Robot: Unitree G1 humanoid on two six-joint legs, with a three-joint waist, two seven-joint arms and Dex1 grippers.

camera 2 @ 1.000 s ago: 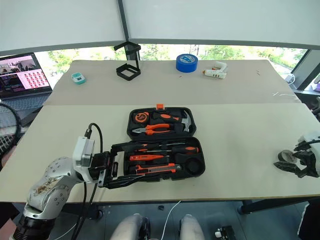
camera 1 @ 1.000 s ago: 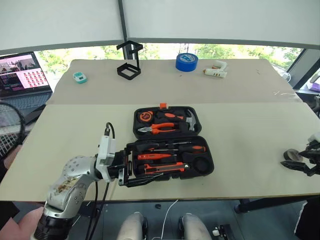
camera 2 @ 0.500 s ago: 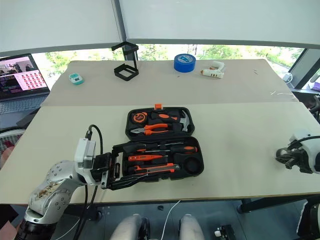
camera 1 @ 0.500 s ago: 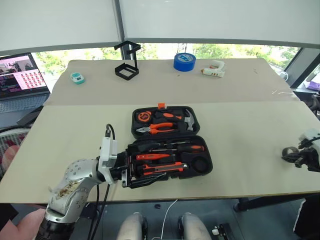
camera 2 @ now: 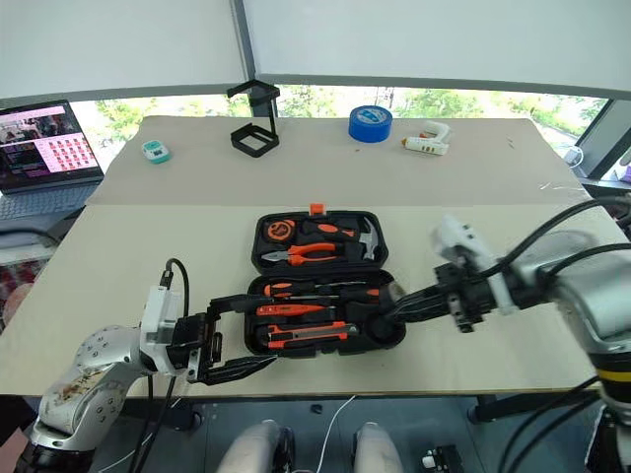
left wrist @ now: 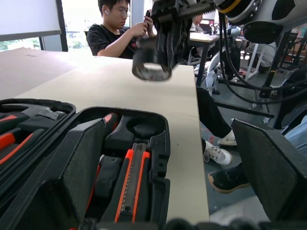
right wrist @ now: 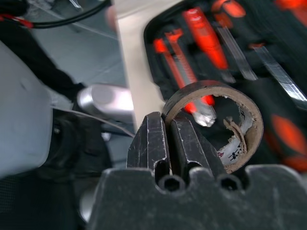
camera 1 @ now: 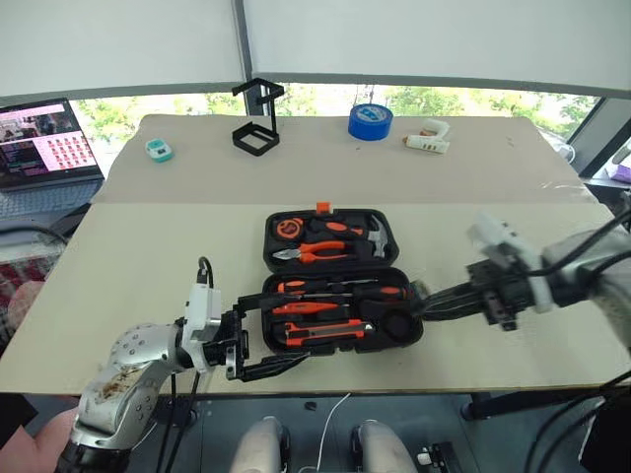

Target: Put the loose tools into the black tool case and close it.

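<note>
The black tool case (camera 1: pixel 279 258) lies open mid-table, with pliers and a hammer in its back half. The front half holds two orange-and-black screwdrivers (camera 1: pixel 340 290), a slim orange one and the utility knife (camera 1: pixel 325 332). My right gripper (right wrist: pixel 168 120) is shut on the wall of the small tape roll (right wrist: pixel 213 124). It holds the roll just above the case's right end (camera 2: pixel 394 294), near the round recess (camera 1: pixel 397 323). My left gripper (camera 2: pixel 258 330) is open, its fingers (left wrist: pixel 81 163) straddling the case's front left corner. The left wrist view shows the roll (left wrist: pixel 151 67) hanging beyond the case.
At the far side stand a black wire stand (camera 1: pixel 256 123), a blue tape roll (camera 1: pixel 370 121), a white glue gun (camera 1: pixel 426 138) and a small teal object (camera 1: pixel 157 149). A laptop (camera 1: pixel 44 143) sits off the table's left. A person (left wrist: pixel 117 28) sits beyond the table's right end.
My right gripper closed on the small tape roll at the table's right edge and carried it left to the case's right end. My left gripper sank slightly by the front corner.
</note>
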